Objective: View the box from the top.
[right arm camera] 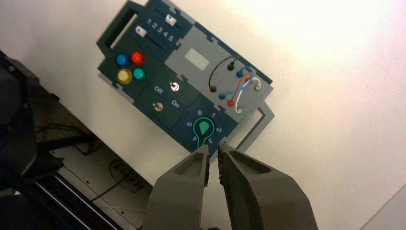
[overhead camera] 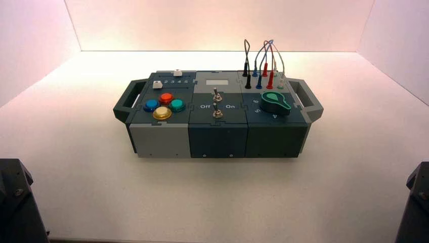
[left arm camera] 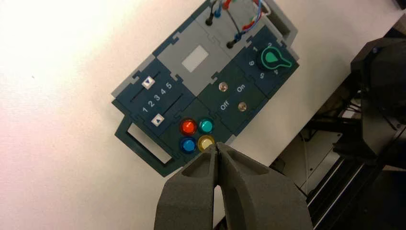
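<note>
The box (overhead camera: 217, 143) stands across the middle of the white table, handles at both ends. On its top are four coloured buttons (overhead camera: 163, 105), two toggle switches (overhead camera: 216, 104), a green knob (overhead camera: 275, 101) and plugged wires (overhead camera: 263, 63). Both wrist views look down on its top from well above. My left gripper (left arm camera: 218, 146) hangs shut over the box (left arm camera: 210, 52), its tips in line with the yellow button (left arm camera: 206, 143). My right gripper (right arm camera: 213, 147) hangs high over the box (right arm camera: 191, 57), near the knob (right arm camera: 204, 128), with a narrow gap between its fingers and nothing in it.
White walls close in the table at the back and sides. Dark arm parts show at the lower left (overhead camera: 15, 202) and lower right (overhead camera: 415, 202) corners. The table's front edge and the robot's frame (left arm camera: 335, 158) lie well in front of the box.
</note>
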Controlling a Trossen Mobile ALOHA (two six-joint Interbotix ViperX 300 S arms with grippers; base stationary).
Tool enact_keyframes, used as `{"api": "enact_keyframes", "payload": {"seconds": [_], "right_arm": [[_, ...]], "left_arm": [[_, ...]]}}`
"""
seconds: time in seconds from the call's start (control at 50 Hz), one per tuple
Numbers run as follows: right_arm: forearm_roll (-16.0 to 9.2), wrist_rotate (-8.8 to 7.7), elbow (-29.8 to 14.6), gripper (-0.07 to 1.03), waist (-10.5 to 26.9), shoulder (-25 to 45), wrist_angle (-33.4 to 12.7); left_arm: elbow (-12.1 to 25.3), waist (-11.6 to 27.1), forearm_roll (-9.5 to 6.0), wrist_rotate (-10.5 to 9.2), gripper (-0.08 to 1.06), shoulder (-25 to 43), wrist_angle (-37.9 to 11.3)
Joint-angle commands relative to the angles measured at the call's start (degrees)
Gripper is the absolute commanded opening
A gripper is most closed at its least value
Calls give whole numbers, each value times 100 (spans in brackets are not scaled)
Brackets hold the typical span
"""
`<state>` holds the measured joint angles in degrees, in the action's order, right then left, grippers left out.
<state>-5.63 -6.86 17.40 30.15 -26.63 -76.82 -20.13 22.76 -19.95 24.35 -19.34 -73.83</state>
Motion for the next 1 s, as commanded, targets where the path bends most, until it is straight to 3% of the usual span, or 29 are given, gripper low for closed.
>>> {"api": "enact_keyframes", "payload": {"seconds": [0.02,0.46,1.0], "right_arm": [[9,18,-18,11,-18,-70,44],[-18,114,193,11,-9,-79,123],[0,114,448,11,-18,-149,334]], "left_arm": [[62,70,0,70,-3,18,53],[-53,88,18,114,-3,53,193],[-272,88,35,132,-3,-79,220]]}}
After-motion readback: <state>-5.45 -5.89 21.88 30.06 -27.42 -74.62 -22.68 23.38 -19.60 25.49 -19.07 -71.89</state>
